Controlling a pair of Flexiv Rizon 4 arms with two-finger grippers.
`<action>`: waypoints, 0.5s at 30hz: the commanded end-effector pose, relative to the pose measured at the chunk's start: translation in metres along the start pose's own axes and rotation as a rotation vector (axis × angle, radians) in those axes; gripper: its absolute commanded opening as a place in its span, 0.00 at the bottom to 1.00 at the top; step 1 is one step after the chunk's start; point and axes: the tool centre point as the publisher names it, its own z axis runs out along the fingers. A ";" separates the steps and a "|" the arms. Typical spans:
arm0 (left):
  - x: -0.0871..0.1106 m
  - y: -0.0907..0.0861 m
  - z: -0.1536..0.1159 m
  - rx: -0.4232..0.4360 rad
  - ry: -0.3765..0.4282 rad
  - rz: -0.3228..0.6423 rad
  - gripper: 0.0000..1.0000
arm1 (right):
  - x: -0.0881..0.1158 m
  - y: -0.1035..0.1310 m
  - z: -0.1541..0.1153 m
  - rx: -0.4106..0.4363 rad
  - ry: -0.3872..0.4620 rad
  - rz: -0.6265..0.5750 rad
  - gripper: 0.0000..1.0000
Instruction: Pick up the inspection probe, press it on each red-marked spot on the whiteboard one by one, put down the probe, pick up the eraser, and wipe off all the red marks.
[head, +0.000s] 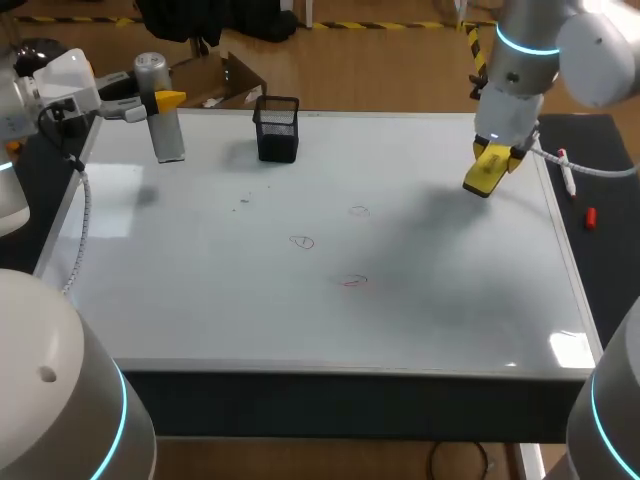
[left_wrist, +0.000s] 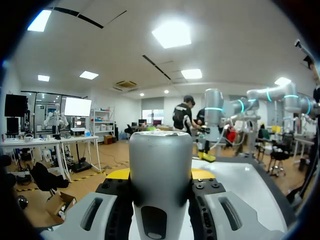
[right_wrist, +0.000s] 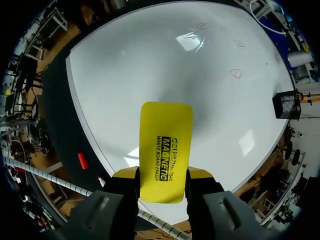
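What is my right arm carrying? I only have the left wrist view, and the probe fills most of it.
Observer: A yellow eraser, clamped between the right jaws above the whiteboard's far right part.
Operator: Any marks on the board?
Observer: Three faint marks show mid-board in the head view.
Operator: Where is my probe?
Observer: The probe is in the left gripper, above the board's far left part, with a black mesh holder beside it.
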 end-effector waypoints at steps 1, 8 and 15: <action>0.001 -0.001 0.000 0.002 -0.003 0.002 0.00 | 0.001 0.000 -0.001 0.003 0.003 -0.002 0.00; -0.004 -0.007 -0.003 0.004 -0.018 0.013 0.00 | 0.001 0.000 -0.001 0.003 0.003 -0.002 0.00; 0.017 -0.020 0.012 0.005 0.041 0.038 0.00 | 0.001 0.000 -0.001 0.003 0.003 -0.002 0.00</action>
